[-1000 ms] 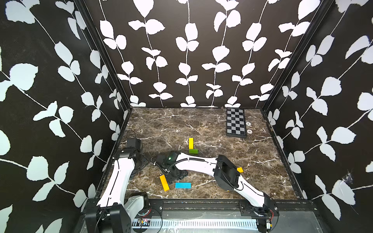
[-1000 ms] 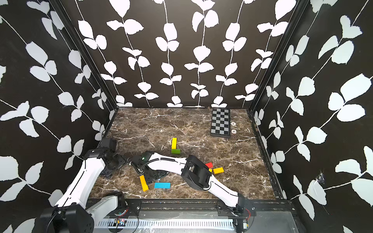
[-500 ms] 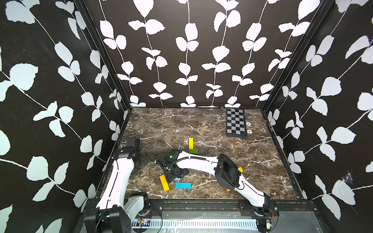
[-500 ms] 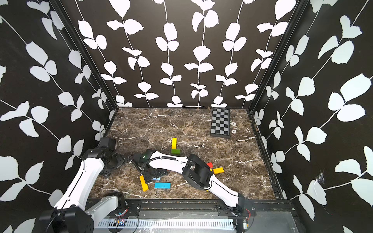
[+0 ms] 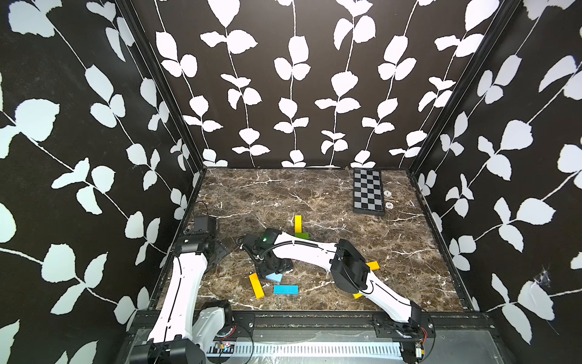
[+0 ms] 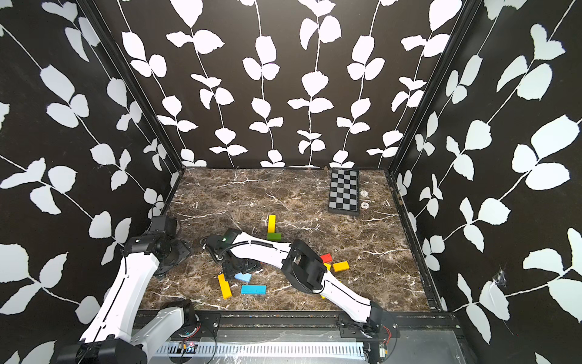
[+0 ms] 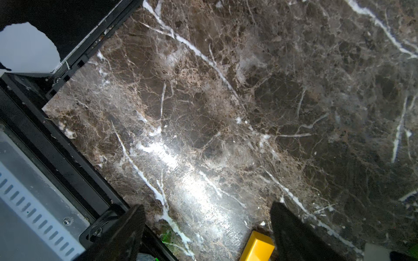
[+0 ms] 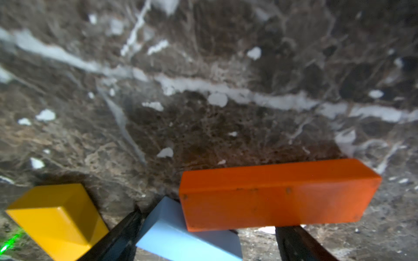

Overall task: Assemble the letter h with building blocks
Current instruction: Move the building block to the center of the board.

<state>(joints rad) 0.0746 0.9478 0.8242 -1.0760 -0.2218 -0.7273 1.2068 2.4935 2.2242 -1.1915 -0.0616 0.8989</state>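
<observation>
Light blue block (image 5: 274,277) popped into view as the right gripper (image 8: 207,220) shifted, jaws spread, gripping nothing; orange block (image 8: 278,194) lies across it. Only 2 pieces look placed: far yellow block (image 5: 298,223) touching green block (image 5: 301,235). Rest lie scattered, so mostly undone, I reckon. Left gripper (image 7: 207,206) hangs released, empty.

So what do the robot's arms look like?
The left arm and right arm have long smooth white links with a thin black line along them, joined by chunky black joints. A ribbed black cable runs along the right arm, and a small green light glows near its wrist. The left gripper and right gripper have flat black fingers.
</observation>
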